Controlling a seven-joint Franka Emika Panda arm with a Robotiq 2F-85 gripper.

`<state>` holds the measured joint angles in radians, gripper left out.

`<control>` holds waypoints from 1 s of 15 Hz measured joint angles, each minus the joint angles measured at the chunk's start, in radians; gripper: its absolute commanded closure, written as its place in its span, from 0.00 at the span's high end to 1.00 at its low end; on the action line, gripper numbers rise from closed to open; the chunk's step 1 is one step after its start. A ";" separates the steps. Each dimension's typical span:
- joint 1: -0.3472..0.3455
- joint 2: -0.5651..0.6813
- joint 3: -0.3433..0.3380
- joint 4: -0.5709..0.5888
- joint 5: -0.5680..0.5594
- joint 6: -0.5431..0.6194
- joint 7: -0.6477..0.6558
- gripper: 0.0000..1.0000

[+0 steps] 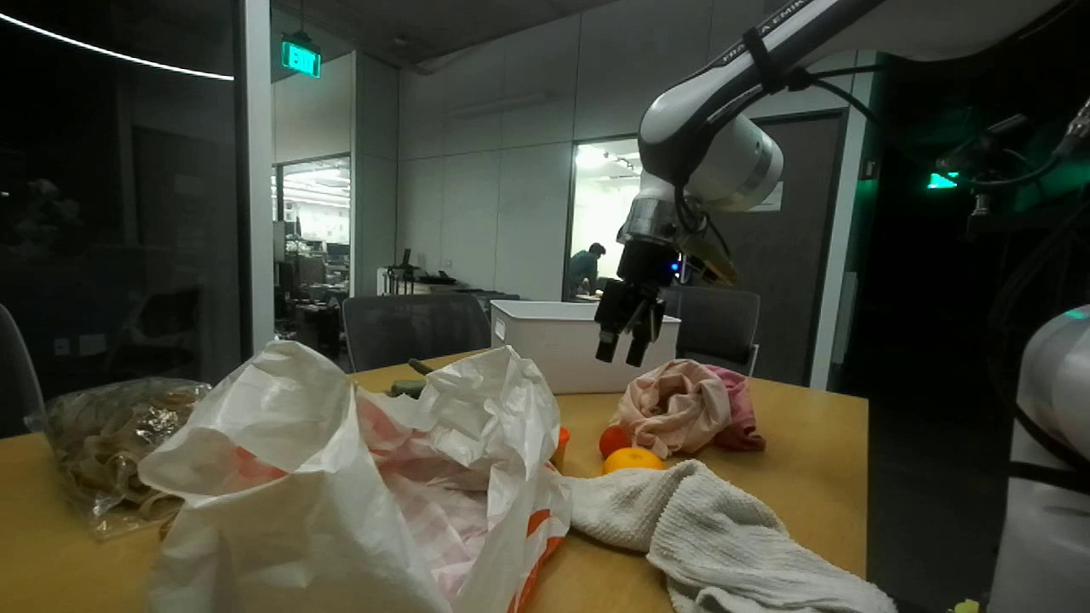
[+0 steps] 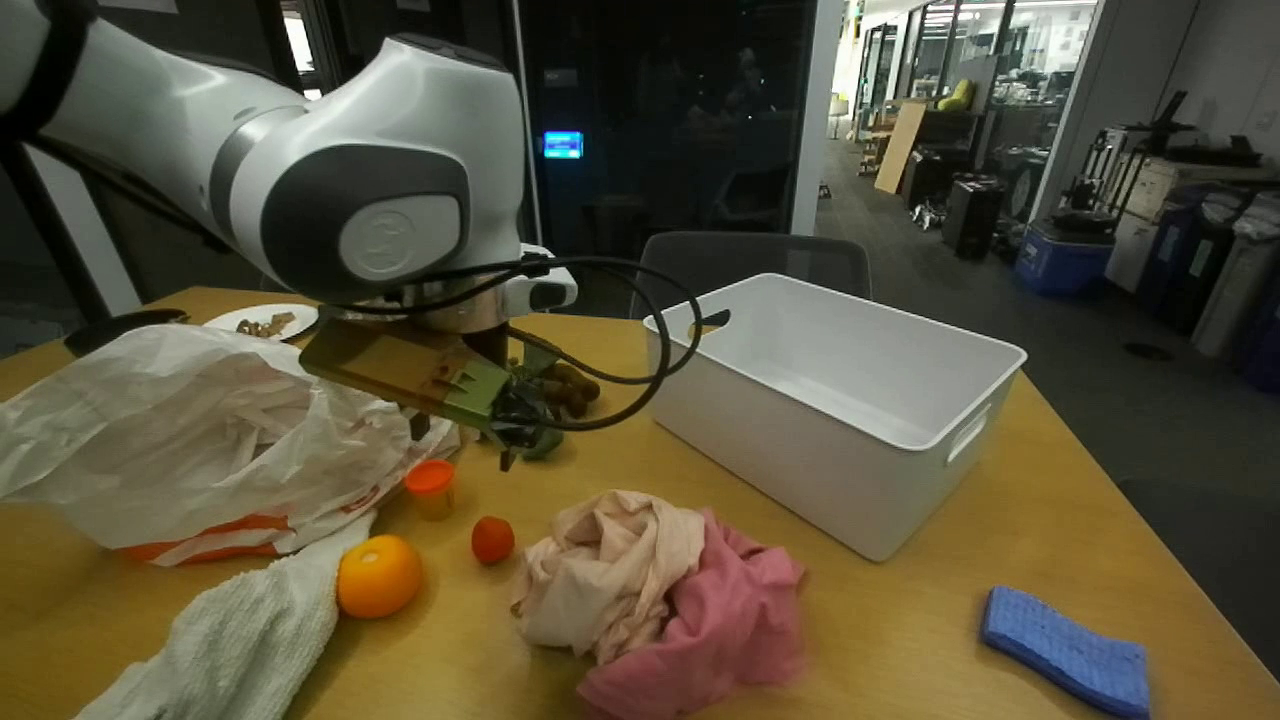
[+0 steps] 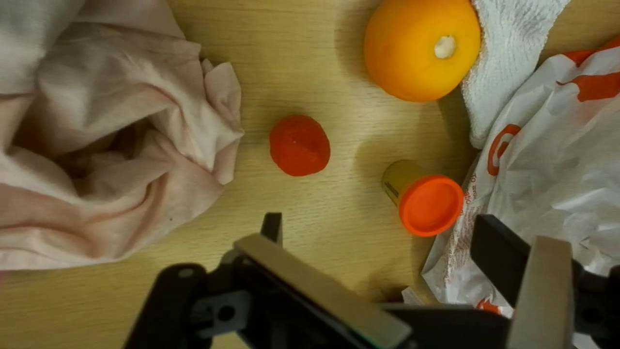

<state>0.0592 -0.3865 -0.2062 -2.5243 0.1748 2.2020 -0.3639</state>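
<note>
My gripper (image 3: 380, 231) is open and empty, held above the table. In an exterior view its fingers (image 1: 622, 352) point down in front of the white bin. In the wrist view a yellow tub with an orange lid (image 3: 431, 206) stands ahead of the gap between the fingers. A red ball (image 3: 300, 145) lies left of the tub, and an orange fruit (image 3: 421, 48) lies beyond, touching a white towel (image 3: 503, 63). A crumpled pale pink cloth (image 3: 145, 169) is at left. In an exterior view the tub (image 2: 430, 490), ball (image 2: 492, 540) and orange (image 2: 380, 577) also show.
A white bin (image 2: 820, 500) stands behind the pale cloth and a darker pink cloth (image 2: 720, 620). A large white plastic bag (image 2: 230, 430) lies beside the tub. A blue cloth (image 2: 1065, 650) is near the table edge. A clear bag (image 1: 119, 451) and a plate (image 2: 300, 318) are farther off.
</note>
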 measured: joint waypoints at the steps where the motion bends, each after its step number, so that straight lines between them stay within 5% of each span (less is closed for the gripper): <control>1: -0.004 0.003 0.002 -0.002 0.000 0.000 0.001 1.00; 15: -0.205 0.024 0.012 -0.071 -0.196 0.085 0.200 1.00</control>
<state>-0.1461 -0.3627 -0.1940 -2.5954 -0.0210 2.2872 -0.1634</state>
